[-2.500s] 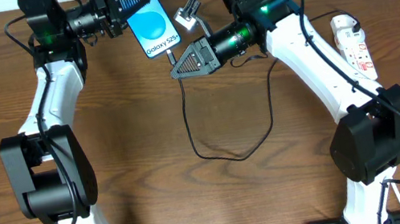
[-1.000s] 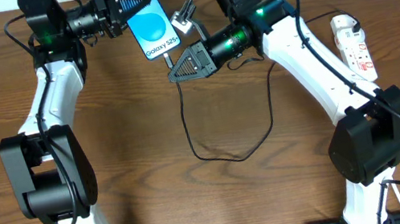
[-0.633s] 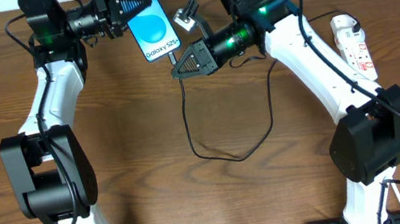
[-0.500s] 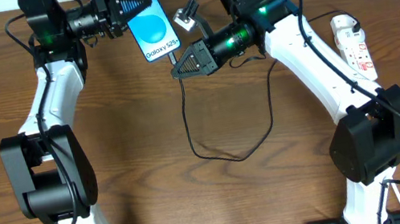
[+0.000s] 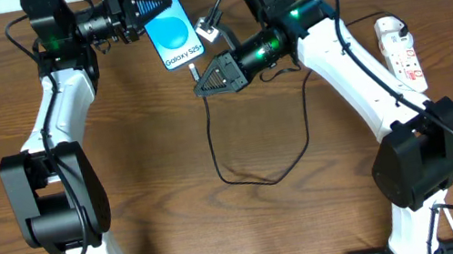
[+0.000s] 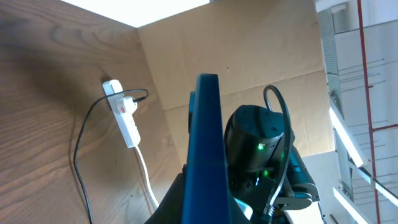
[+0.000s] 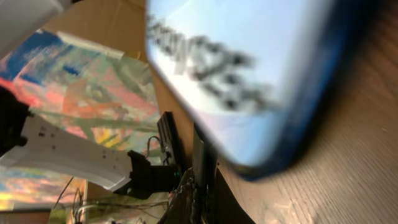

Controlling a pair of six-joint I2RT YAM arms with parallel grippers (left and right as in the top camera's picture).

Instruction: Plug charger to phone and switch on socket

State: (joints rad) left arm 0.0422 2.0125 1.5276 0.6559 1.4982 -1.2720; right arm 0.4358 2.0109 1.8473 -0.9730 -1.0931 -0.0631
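Note:
The phone, with a bright blue screen and "Galaxy S25" text, is at the back centre, held tilted off the table. My left gripper is shut on its upper left edge. In the left wrist view the phone shows edge-on as a dark blue slab. My right gripper is shut on the plug end of the charger, just below the phone's bottom edge. In the right wrist view the plug points at the blurred phone bottom, very close. The socket lies at the far right.
The charger's black cable loops over the middle of the table and rises back behind my right arm. The socket also shows in the left wrist view, with a white lead. A cardboard wall stands at the right side of the table.
My right gripper has shifted slightly left and down with the plug, staying just under the phone's bottom edge. The left gripper and phone have held still.

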